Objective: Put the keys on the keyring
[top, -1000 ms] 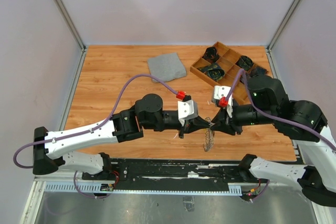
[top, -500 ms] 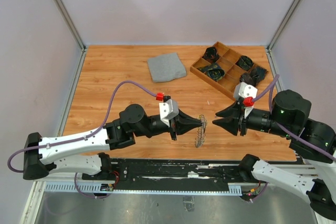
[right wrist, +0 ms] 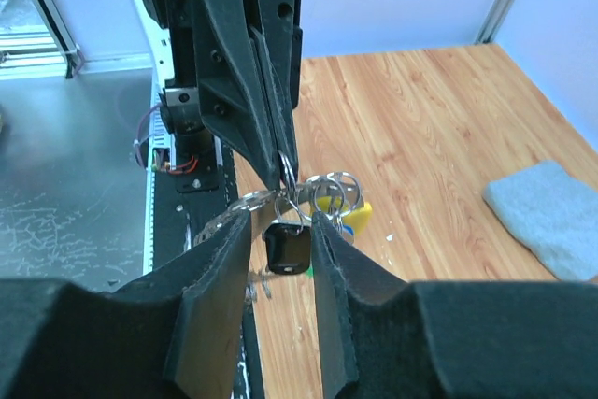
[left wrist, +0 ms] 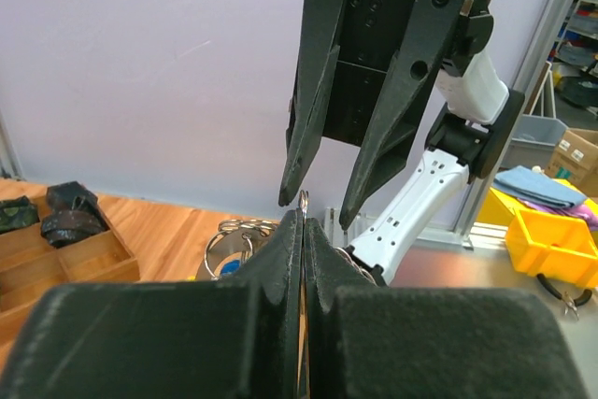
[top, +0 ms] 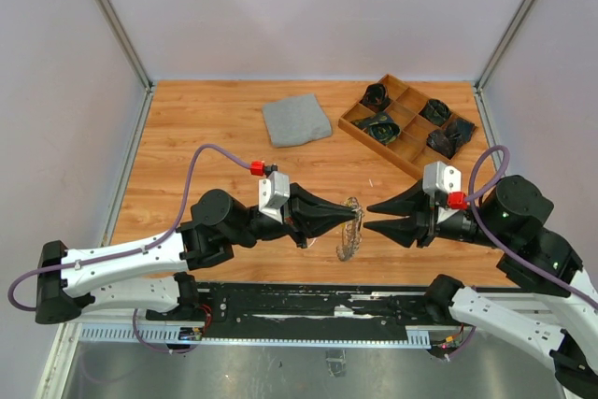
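My left gripper is shut on the keyring, a thin silvery loop held above the table near its front edge. A bunch of keys and smaller rings hangs from it. In the right wrist view the keyring carries a black-headed key and a yellow-headed key. My right gripper faces the left one tip to tip and is open. The black key head hangs between its fingers with a gap on each side. In the left wrist view only a sliver of the ring shows above the shut left fingertips.
A folded grey cloth lies at the back middle of the wooden table. A wooden compartment tray with dark items stands at the back right. Metal posts and walls enclose the table. The black base rail runs along the near edge.
The right gripper has opened a little wider. Both arms drew apart, the left carrying the keyring leftward, and the right fingertips now point at the ring again.
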Tool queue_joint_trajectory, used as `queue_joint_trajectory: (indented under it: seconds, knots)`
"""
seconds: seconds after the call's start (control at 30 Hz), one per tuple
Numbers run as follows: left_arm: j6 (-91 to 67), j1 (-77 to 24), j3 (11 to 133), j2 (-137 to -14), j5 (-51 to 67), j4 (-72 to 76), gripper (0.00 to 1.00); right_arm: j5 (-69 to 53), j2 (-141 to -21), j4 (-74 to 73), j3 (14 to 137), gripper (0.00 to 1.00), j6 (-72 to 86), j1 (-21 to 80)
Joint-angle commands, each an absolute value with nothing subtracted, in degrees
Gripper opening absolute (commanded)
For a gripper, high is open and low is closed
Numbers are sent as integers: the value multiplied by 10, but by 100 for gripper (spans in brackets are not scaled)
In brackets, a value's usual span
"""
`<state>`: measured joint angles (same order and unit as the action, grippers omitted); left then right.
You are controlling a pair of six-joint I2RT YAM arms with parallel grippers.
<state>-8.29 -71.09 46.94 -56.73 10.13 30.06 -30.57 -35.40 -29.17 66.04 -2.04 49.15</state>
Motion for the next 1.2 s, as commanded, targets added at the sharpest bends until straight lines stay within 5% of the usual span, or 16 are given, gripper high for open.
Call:
queue_joint_trajectory:
  seconds: [0.0, 0.43, 0.73, 1.0, 1.17]
  knots:
    - [-91, -715, 468, -559, 112, 343, 1, -336, -345, -217, 646, 33, 1, 498]
    - [-96, -715, 476, -563, 136, 343, 0, -361, -360, -210, 640, 20, 15, 498]
    - [-93, -715, 480, -563, 139, 335, 0, -378, -370, -221, 650, 1, 11, 498]
    - [-58, -715, 505, -562, 125, 255, 29, -353, -438, -459, 797, 1, -89, 498]
    - [-24, -715, 530, -566, 97, 190, 37, -322, -500, -614, 885, 1, -139, 499]
